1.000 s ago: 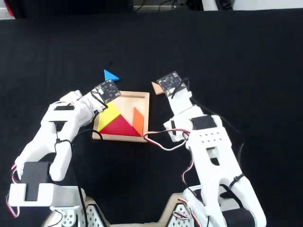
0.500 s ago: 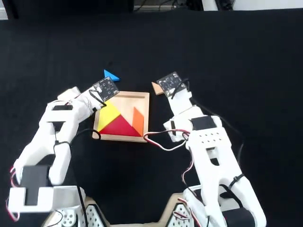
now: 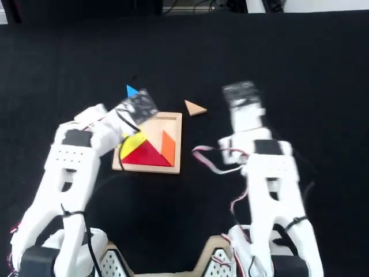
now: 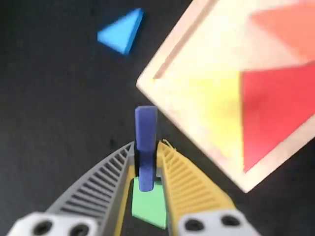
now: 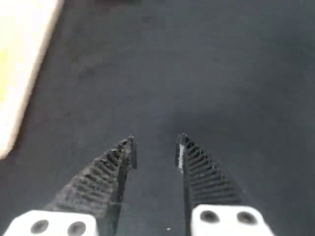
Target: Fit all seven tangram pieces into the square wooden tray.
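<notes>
The square wooden tray holds a yellow piece, a red triangle and an orange piece. My left gripper is shut on a dark blue piece held on edge, just off the tray's corner. A green piece shows beneath the fingers. A light blue triangle lies beyond the tray. A tan triangle lies off the tray's far right corner. My right gripper is open over bare black cloth, right of the tan triangle.
Black cloth covers the whole table. The tray's edge shows at the side of the right wrist view. Red and white cables hang off the right arm near the tray.
The right arm has swung to the right, away from the tan triangle, which now lies uncovered. The left arm has shifted slightly toward the tray's far left corner with the dark blue piece.
</notes>
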Motion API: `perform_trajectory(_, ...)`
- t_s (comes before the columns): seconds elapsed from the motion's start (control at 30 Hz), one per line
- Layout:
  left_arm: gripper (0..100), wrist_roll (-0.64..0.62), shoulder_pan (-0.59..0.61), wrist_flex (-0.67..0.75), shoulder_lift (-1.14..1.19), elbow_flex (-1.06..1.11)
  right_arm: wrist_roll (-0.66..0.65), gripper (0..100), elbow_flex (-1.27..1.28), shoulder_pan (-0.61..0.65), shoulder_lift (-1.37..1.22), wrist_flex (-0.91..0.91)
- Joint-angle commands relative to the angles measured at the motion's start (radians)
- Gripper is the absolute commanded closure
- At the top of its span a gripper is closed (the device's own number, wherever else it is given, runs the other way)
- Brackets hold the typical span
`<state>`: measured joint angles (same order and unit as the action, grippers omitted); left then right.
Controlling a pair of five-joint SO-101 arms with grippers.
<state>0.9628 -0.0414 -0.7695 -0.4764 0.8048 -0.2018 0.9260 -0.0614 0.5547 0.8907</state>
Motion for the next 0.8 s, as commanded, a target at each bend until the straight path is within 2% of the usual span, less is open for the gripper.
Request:
perform_trajectory(0.0, 97, 0.034, -0.128, 0.002, -0.040, -0.059, 0.083, 85.4, -0.085, -0.155, 0.033, -0.020)
perform_trajectory(0.1, 97, 0.083, -0.220, 0.083, -0.029, -0.038, 0.109, 85.4, -0.087, -0.209, 0.033, -0.040)
perform_trajectory(0.23, 97, 0.138, -0.286, 0.354, 0.080, 0.021, 0.115, 85.4, -0.082, -0.230, 0.031, -0.064)
perform_trajectory(0.37, 97, 0.089, -0.302, 0.624, 0.275, 0.008, 0.115, 85.4, -0.082, -0.230, 0.031, -0.069)
perform_trajectory(0.53, 97, 0.058, -0.338, 0.654, 0.459, -0.058, 0.115, 85.4, -0.082, -0.229, 0.030, -0.071)
perform_trajectory(0.77, 97, 0.060, -0.377, 0.654, 0.476, -0.038, 0.115, 85.4, -0.081, -0.227, 0.030, -0.071)
